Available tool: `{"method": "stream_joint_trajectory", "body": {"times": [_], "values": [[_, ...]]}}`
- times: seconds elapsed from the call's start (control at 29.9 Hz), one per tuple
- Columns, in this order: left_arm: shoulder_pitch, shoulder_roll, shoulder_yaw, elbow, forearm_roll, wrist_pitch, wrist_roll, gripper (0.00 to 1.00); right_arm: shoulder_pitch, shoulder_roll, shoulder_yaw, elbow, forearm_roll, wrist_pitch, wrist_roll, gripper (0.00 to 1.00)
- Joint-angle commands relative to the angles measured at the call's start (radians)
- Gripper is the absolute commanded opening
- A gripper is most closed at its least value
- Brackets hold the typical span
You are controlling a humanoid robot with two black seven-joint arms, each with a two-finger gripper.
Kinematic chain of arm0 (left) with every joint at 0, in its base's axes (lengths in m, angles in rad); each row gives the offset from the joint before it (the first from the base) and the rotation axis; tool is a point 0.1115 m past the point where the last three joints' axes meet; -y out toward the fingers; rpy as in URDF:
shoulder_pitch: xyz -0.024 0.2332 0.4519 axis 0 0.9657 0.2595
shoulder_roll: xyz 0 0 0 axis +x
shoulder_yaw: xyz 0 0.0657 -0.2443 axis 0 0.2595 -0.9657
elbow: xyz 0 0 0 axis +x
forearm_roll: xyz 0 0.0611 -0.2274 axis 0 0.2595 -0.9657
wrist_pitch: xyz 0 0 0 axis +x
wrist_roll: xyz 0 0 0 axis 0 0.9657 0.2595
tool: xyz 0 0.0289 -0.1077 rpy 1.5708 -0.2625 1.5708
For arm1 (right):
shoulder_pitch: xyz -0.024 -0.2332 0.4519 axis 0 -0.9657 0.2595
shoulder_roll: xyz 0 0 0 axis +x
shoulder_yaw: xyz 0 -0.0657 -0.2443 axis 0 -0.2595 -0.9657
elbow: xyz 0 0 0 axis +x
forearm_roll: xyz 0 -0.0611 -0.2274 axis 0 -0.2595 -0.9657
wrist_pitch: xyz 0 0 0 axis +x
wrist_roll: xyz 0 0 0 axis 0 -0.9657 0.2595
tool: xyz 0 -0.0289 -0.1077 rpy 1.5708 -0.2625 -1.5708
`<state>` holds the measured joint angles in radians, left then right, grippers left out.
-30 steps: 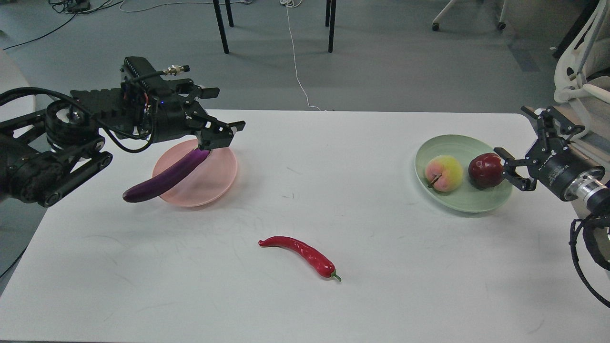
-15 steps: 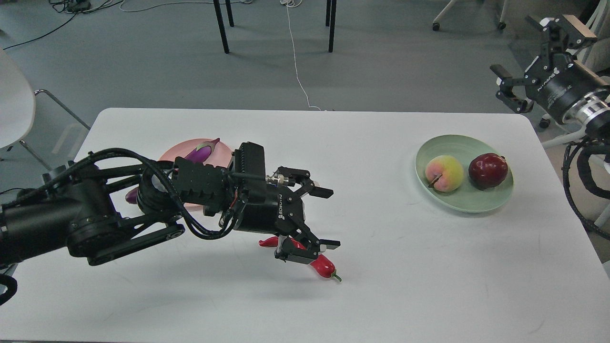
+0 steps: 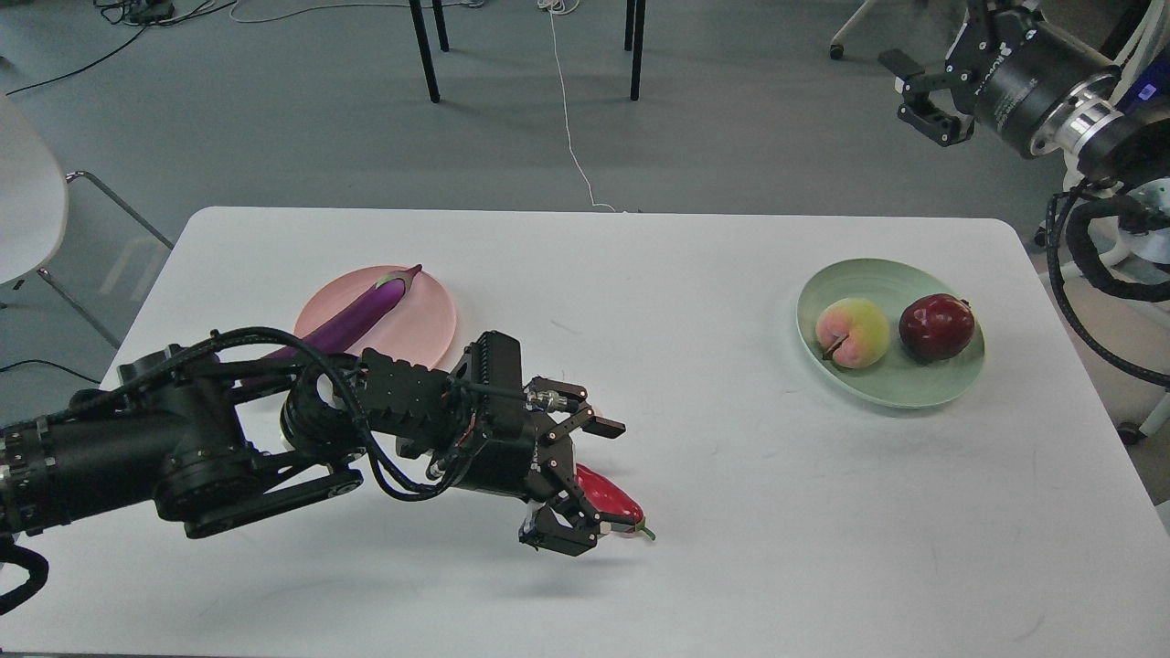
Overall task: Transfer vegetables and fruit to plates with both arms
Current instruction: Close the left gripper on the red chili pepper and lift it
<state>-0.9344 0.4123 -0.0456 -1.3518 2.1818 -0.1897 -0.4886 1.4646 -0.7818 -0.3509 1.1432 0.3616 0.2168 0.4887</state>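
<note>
Our white table (image 3: 731, 567) carries two plates well apart: the pale pink plate (image 3: 430, 320) toward the left, with the purple eggplant (image 3: 361, 311) lying slantwise across it, and the pale green plate (image 3: 914, 388) toward the right, holding the peach (image 3: 852, 333) and the dark red pomegranate-like fruit (image 3: 936, 326) side by side. Our left gripper (image 3: 585, 484) hangs low over the front middle of the table, its fingers spread above the red chili pepper (image 3: 611, 501), not clamped on it. The chili lies on the table, long axis slanting toward the near right, green stem at that end; most of it hides behind the gripper. Our right gripper (image 3: 923, 96) hangs splayed and empty, high off the far right, so the left is far nearer. We judge the way back to the pink plate open, though the eggplant fills much of it.
</note>
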Motion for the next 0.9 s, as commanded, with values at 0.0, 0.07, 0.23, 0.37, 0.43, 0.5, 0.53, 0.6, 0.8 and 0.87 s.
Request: {"method": "stream_joint_trajectory", "body": {"times": [0.0,0.07,0.23,0.37,0.43,0.5,0.53,0.6,0.8,0.87], "values": [[-0.003,-0.050,0.003,0.091,0.000,-0.014,0.000,0.98,-0.006,-0.007,0.000,0.016,-0.001,-0.001,0.000,0.98],[-0.004,-0.059,0.003,0.123,0.000,-0.014,0.000,0.98,-0.007,-0.011,-0.002,0.027,-0.001,-0.002,0.000,0.98],[-0.001,-0.072,0.006,0.152,0.000,-0.016,0.000,0.98,-0.015,-0.022,-0.002,0.038,-0.003,-0.014,0.000,0.98],[0.005,-0.096,0.018,0.189,0.000,-0.016,0.000,0.98,-0.018,-0.024,-0.002,0.046,-0.003,-0.024,0.000,0.98],[0.005,-0.112,0.020,0.218,0.000,-0.016,0.000,0.98,-0.018,-0.025,-0.002,0.049,-0.003,-0.024,0.000,0.98],[0.008,-0.115,0.020,0.226,0.000,-0.016,0.000,0.97,-0.020,-0.025,-0.002,0.049,-0.001,-0.024,0.000,0.98],[0.012,-0.115,0.020,0.229,0.000,-0.016,0.000,0.97,-0.020,-0.025,-0.002,0.049,-0.001,-0.025,0.000,0.98],[0.028,-0.115,0.020,0.232,0.000,-0.016,0.000,0.97,-0.023,-0.025,-0.003,0.049,-0.001,-0.027,0.000,0.98],[0.068,-0.115,0.020,0.243,0.000,-0.019,0.000,0.90,-0.033,-0.036,-0.002,0.049,-0.001,-0.031,0.000,0.98],[0.066,-0.115,0.020,0.246,0.000,-0.020,0.000,0.77,-0.033,-0.037,-0.002,0.049,-0.003,-0.031,0.000,0.98]]}}
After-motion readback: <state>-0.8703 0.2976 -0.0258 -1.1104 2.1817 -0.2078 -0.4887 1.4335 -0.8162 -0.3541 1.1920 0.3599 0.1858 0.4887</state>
